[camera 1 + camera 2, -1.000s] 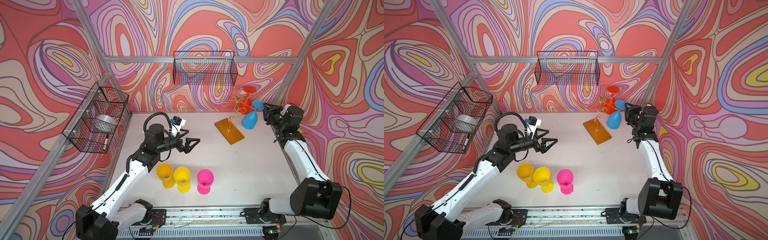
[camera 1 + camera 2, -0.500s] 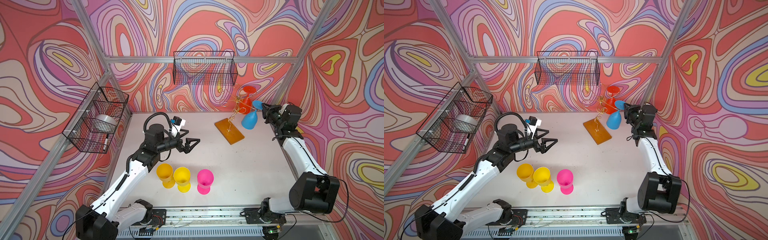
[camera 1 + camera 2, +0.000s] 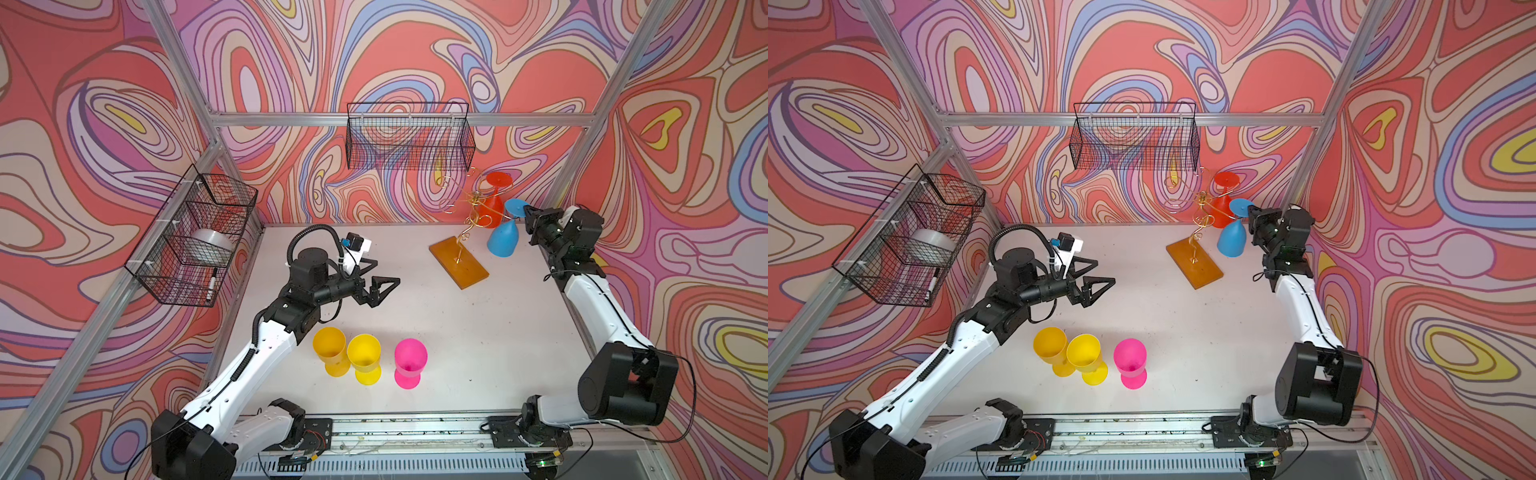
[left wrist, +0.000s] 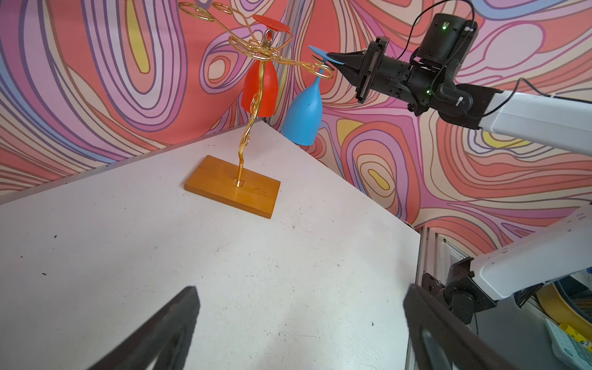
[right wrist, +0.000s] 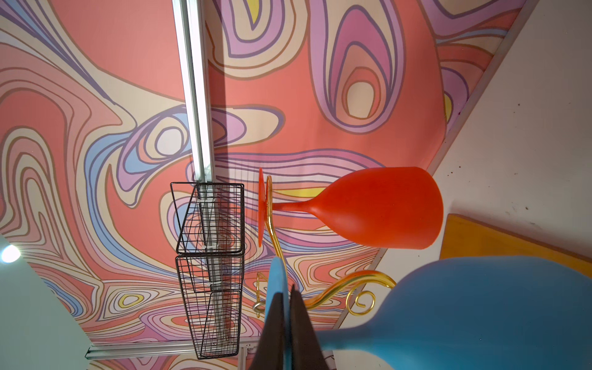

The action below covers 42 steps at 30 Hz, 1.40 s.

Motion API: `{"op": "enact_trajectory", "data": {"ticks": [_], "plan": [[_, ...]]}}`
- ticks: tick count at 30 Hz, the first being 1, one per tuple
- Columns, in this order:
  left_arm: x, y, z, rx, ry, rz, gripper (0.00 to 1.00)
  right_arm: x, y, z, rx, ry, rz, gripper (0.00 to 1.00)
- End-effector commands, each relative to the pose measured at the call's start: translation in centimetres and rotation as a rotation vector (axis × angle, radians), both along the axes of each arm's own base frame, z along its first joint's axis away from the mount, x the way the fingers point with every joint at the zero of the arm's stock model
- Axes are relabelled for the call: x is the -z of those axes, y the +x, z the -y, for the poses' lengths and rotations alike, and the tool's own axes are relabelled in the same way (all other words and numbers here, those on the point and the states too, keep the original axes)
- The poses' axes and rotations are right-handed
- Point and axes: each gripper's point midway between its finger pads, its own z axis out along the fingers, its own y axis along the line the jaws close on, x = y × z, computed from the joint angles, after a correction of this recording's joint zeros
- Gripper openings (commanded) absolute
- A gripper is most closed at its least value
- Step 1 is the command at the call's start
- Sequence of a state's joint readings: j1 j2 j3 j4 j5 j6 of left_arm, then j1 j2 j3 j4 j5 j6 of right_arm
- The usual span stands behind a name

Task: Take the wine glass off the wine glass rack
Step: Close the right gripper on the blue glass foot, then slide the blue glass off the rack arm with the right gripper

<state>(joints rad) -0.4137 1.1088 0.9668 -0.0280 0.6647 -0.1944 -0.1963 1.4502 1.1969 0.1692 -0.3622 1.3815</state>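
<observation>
The right gripper (image 4: 334,60) has just snapped shut on the foot of the blue wine glass (image 4: 303,109), which hangs bowl-down on the far-right wine glass rack (image 4: 230,185) ready for lifting off, while the left gripper (image 3: 388,272) gapes empty.

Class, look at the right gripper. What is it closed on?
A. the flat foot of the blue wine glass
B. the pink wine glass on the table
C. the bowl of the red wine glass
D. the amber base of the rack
A: the right gripper has its fingers pinched on the flat foot of the blue wine glass, which hangs upside down on the wine glass rack.
</observation>
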Motion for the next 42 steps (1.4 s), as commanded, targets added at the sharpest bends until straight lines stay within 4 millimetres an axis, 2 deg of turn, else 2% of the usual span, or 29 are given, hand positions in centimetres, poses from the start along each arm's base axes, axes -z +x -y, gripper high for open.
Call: {"op": "enact_trajectory", "data": {"ticks": [1,10,24,34,42], "plan": [[-1.4,-0.5,0.2,0.018,-0.003,0.036,1.0,-1.8,-0.3,0.4,0.018,-0.007,0.05,0.0],[-1.3,-0.5,0.2,0.019,-0.002,0.035,1.0,-2.4,-1.3,0.5,0.033,0.004,0.073,0.0],[-1.3,-0.5,0.2,0.02,-0.002,0.035,1.0,-2.0,-3.0,-0.2,0.014,-0.041,0.049,0.0],[-1.2,-0.5,0.2,0.017,0.002,0.035,1.0,-1.3,-2.8,-1.5,-0.029,-0.053,0.035,0.0],[-1.3,-0.5,0.2,0.018,0.004,0.037,1.0,-1.4,-1.8,-3.3,-0.062,-0.069,0.039,0.0]]}}
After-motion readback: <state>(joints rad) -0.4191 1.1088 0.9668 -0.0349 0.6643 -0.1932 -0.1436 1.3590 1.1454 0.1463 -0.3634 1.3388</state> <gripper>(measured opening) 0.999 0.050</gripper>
